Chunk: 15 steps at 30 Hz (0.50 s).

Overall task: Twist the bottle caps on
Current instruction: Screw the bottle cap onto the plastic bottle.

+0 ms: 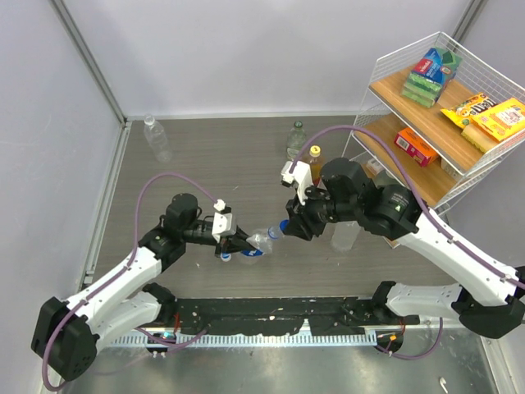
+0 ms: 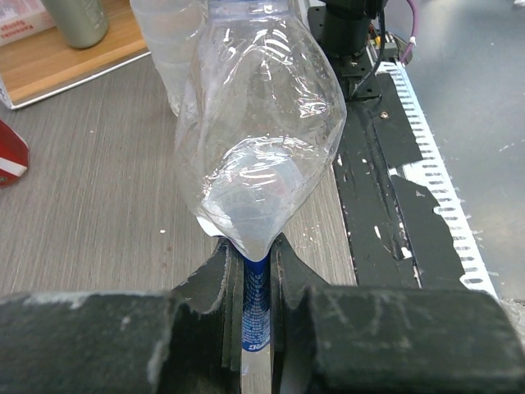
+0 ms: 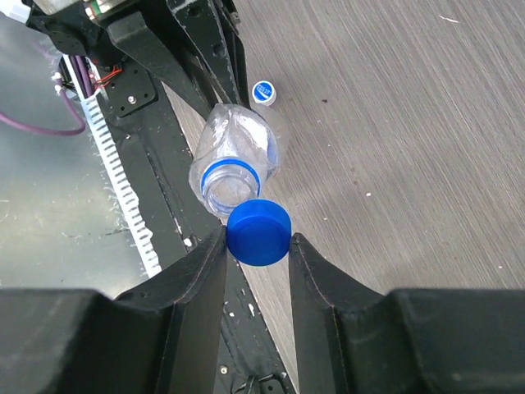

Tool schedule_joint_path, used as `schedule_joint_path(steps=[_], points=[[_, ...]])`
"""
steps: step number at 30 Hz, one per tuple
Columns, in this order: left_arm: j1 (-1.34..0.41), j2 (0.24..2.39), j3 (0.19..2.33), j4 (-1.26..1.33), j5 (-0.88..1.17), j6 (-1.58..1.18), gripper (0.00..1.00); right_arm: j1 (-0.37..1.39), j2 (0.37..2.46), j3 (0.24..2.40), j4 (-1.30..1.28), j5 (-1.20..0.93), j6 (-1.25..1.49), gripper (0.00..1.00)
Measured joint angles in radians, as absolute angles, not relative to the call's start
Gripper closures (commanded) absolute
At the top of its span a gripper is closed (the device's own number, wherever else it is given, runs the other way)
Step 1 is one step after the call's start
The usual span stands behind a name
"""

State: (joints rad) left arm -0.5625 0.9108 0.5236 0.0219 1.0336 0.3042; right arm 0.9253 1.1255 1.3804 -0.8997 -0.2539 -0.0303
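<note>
Left gripper point(image 1: 239, 244) is clamped narrow on the base end of a clear bottle point(image 1: 259, 238). In the left wrist view the fingers point(image 2: 215, 283) pinch the squashed base. The bottle is held on its side above the table point(image 1: 205, 164), centre near, with the neck pointing right at the right gripper point(image 1: 289, 227).

Right gripper is half closed on a blue cap point(image 3: 259, 233), one finger on each side. The cap sits just beside the bottle's open mouth point(image 3: 231, 182), at the rim and not over it. Can't tell if they touch.

White cap point(image 3: 263, 91) with a blue middle is on another clear bottle, just beside the held bottle.

Other bottles:
- A clear one point(image 1: 156, 137) stands far left.
- Another clear one point(image 1: 295, 139) stands far centre.
- An amber bottle point(image 1: 315, 166) with a yellow cap stands just right of that one.
- One more clear one point(image 1: 344, 235) stands beside the right arm.

A wire rack point(image 1: 426, 123) with snack boxes is far right.
</note>
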Motion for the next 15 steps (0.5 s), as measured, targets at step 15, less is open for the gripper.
schedule_joint_path(steps=[15], points=[[-0.562,0.923,0.525,0.010,1.052,0.318,1.00,0.925,1.184,1.393,-0.884,-0.374,-0.049,0.77]])
